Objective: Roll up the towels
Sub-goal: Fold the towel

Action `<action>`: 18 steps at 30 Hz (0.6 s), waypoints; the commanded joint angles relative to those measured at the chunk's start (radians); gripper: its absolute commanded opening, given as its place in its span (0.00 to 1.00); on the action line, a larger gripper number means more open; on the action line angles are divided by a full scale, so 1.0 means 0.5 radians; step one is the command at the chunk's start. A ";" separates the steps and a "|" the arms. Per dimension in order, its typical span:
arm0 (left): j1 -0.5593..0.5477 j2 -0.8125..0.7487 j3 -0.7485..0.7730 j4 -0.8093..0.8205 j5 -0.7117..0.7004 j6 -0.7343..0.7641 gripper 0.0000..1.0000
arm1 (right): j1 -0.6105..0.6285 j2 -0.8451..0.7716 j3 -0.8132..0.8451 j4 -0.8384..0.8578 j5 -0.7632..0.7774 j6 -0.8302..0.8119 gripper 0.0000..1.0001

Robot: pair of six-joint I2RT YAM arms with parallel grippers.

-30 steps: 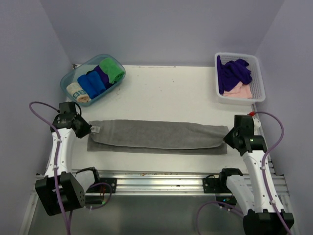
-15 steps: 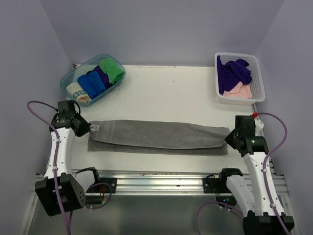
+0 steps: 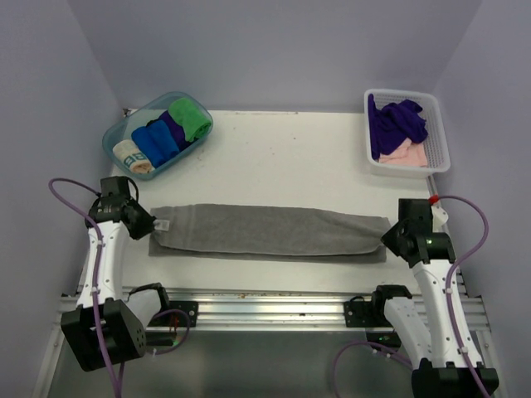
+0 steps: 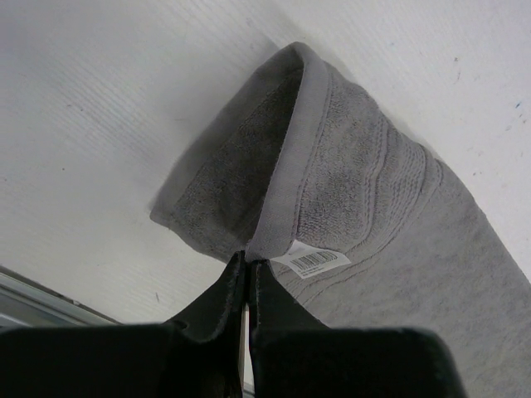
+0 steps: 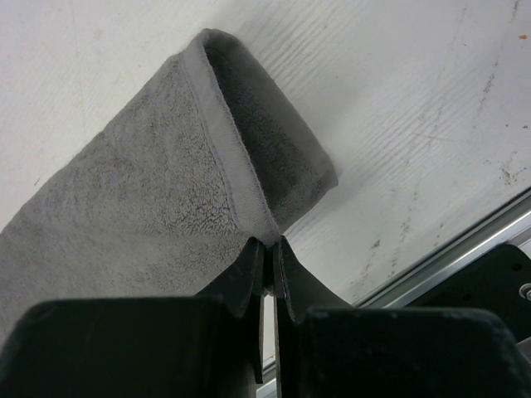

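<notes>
Pulled nearer, the grey towel [image 3: 265, 232] lies folded lengthwise.

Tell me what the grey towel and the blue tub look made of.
Grey towel: soft terry cloth, likely cotton, matte; fuzzy pile and a flat woven hem band.
Blue tub: probably plastic, smooth; thin, tinted, see-through-looking rim.

- Surface [image 3: 282, 157]: white, flat, lightly scuffed and speckled in the wrist views.
- Grey towel [image 3: 265, 230]: folded lengthwise into a long strip. It lies on the near half of the surface, its upper layer held up at both ends, parallel to the near edge, and reaches almost from the left edge to the right edge. A white barcode label [image 4: 309, 259] sits at its left end.
- Blue tub [image 3: 108, 139]: translucent, set at an angle in the far left corner.
- White basket [image 3: 439, 124]: slotted walls, standing in the far right corner.
</notes>
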 commanded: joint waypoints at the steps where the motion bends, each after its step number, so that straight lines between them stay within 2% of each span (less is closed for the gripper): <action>1: 0.020 -0.029 -0.004 -0.025 -0.068 -0.030 0.00 | -0.006 0.003 0.030 -0.057 0.146 0.071 0.00; 7: 0.023 -0.044 0.106 -0.074 -0.129 -0.021 0.00 | -0.006 -0.021 0.070 -0.088 0.170 0.089 0.00; 18: 0.026 -0.062 0.027 -0.108 -0.142 -0.036 0.00 | -0.006 -0.049 0.055 -0.149 0.198 0.135 0.00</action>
